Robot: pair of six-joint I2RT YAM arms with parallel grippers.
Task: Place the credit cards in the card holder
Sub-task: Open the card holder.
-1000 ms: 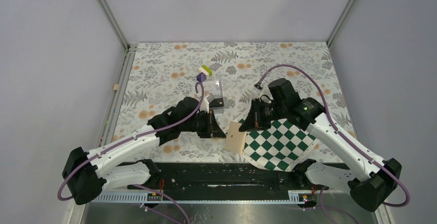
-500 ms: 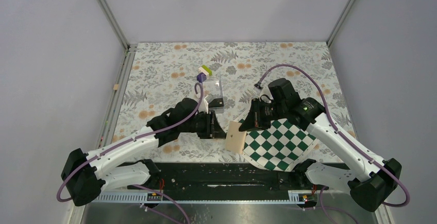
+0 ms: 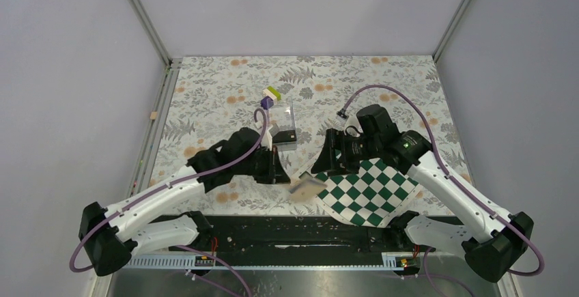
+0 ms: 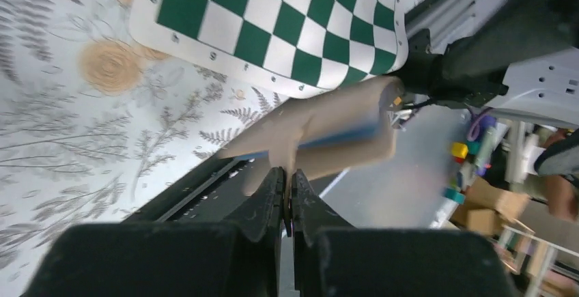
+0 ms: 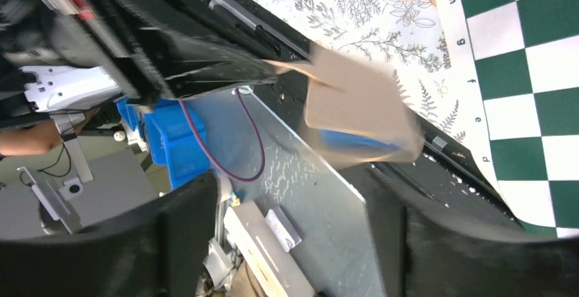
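While I watched from the near edge where both arms were bolted, the closest thing that mattered was the card holder [image 3: 306, 189]. It was a tan wallet with a strip of light blue showing at its fold. It looked smeared in every view and tilted, just off the near left corner of the green-and-white checkerboard [image 3: 369, 189]. I couldn't tell whether it touched the floral table [image 3: 212, 99] at all.

Just left of it was the left gripper [image 4: 287, 177], its two fingers pressed tight together with the tips right at the wallet's edge. Whether they nipped a flap I couldn't make out. To the right, the right gripper [image 3: 317, 167] had its fingers spread wide. In its own camera the wallet sat out beyond their tips, toward the right-hand one.

Farther back, behind the left claw, stood a clear plastic case [image 3: 285, 118] with a small black credit card [image 3: 287, 135] at its near end. I couldn't say if the card lay inside or on top. Just beyond the case was a purple, green and white block cluster [image 3: 272, 96].
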